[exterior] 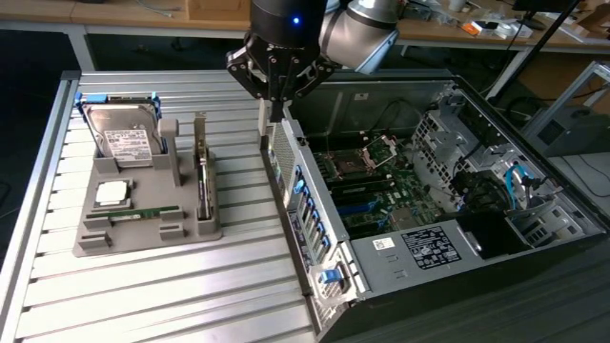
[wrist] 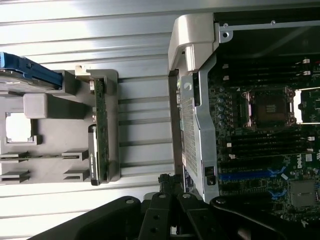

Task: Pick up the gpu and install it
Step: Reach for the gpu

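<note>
The gripper (exterior: pixel 277 108) hung with its fingers pressed together on nothing, their tips just above the rear wall of the open computer case (exterior: pixel 315 221). The gpu (exterior: pixel 202 175) stood on edge in a slot of the grey tray (exterior: pixel 143 236). It was well apart from the fingers, lower than them and toward the exterior view's left, untouched.

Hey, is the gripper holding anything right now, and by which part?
Nothing. The gripper is shut and empty over the computer case; the gpu stands on edge in the gray tray.
</note>
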Available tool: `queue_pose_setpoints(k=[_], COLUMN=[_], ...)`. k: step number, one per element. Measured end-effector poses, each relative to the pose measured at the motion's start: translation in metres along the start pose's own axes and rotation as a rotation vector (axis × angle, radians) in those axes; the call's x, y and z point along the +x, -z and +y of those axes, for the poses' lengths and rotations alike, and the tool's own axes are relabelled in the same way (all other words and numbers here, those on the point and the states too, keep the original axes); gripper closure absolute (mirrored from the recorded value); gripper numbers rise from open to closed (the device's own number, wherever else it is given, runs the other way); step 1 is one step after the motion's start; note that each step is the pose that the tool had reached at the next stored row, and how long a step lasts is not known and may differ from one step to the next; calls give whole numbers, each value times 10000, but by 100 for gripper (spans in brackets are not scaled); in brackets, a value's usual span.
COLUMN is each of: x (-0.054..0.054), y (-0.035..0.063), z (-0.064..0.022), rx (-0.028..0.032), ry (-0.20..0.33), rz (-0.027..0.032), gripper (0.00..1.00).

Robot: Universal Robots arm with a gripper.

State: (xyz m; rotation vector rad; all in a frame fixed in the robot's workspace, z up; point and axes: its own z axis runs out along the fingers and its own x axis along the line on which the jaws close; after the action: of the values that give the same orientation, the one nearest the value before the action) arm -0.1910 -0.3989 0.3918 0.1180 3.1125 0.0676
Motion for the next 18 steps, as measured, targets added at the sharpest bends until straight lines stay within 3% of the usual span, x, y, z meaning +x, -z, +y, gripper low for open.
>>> queue_pose_setpoints(k=[18], x=[92], y=[2], z=[-7], rx=[0], ry=[0], rz=[0], gripper=[89])
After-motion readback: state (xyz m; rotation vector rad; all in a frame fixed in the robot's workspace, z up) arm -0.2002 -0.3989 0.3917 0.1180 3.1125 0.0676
